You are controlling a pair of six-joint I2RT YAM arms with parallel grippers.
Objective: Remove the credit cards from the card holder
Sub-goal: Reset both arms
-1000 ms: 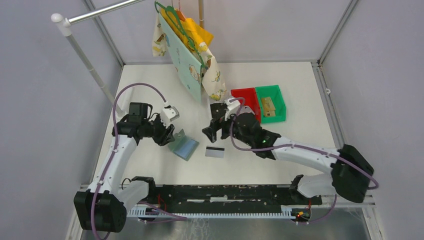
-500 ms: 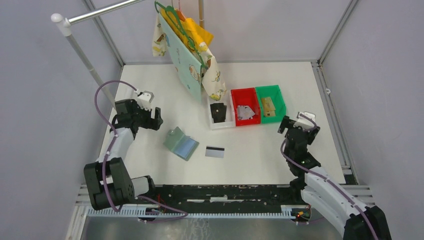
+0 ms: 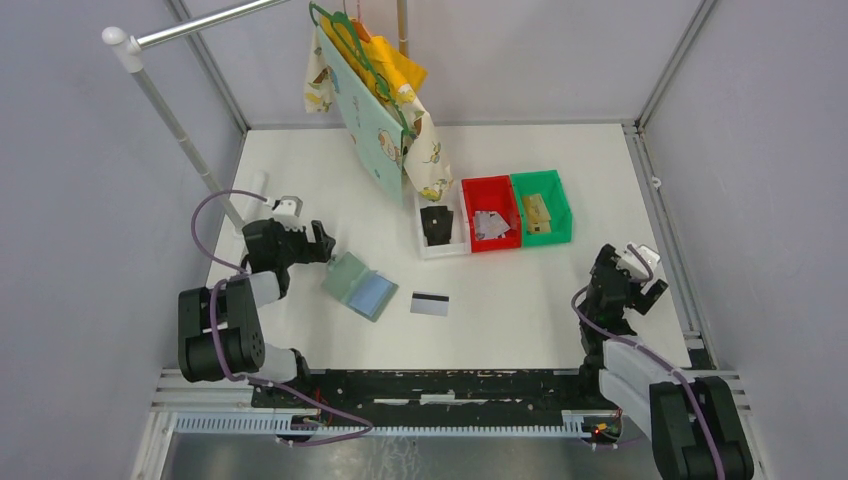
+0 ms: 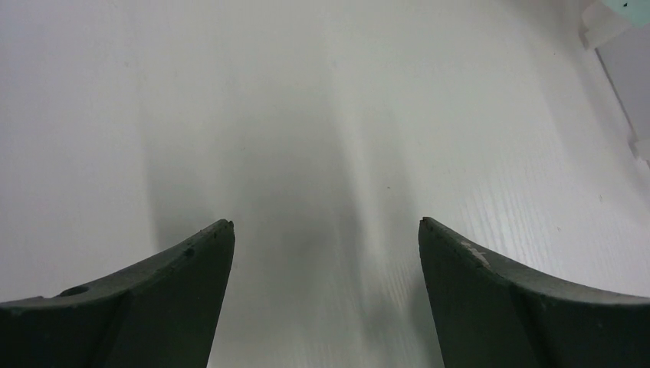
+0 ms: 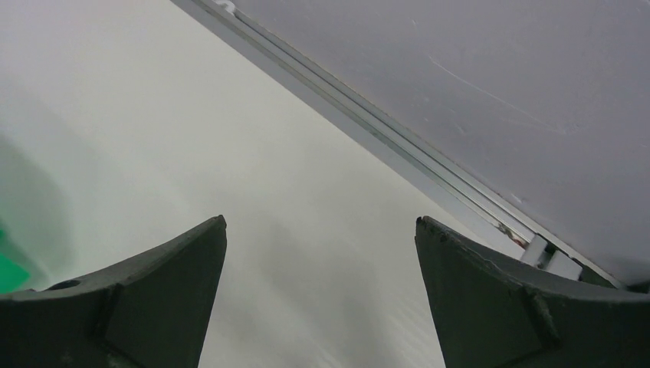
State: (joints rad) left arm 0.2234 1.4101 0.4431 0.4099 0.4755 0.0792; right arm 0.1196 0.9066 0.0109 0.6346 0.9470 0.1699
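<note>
The card holder (image 3: pixel 360 285) lies open on the table left of centre, with its grey-green flap and a shiny blue-silver pocket facing up. A pale grey-white credit card (image 3: pixel 429 303) with a dark stripe lies flat on the table just right of it. No tan-gold card shows on the table. My left gripper (image 3: pixel 320 244) is open and empty, low over the table just left of the holder; its wrist view (image 4: pixel 326 230) shows only bare table between the fingers. My right gripper (image 3: pixel 640 278) is open and empty near the right table edge, which also shows in its wrist view (image 5: pixel 320 226).
A white bin (image 3: pixel 424 247), a red bin (image 3: pixel 490 190) and a green bin (image 3: pixel 560 205) stand in a row behind the card; a tan flat item (image 3: pixel 537 212) lies in the green one. Clothes on hangers (image 3: pixel 385 110) hang over the back. A rail (image 5: pixel 398 146) borders the right edge.
Both arms have drawn back and folded down, the left to just beside the holder, the right toward the right table edge. The holder and the grey-white card have not moved.
</note>
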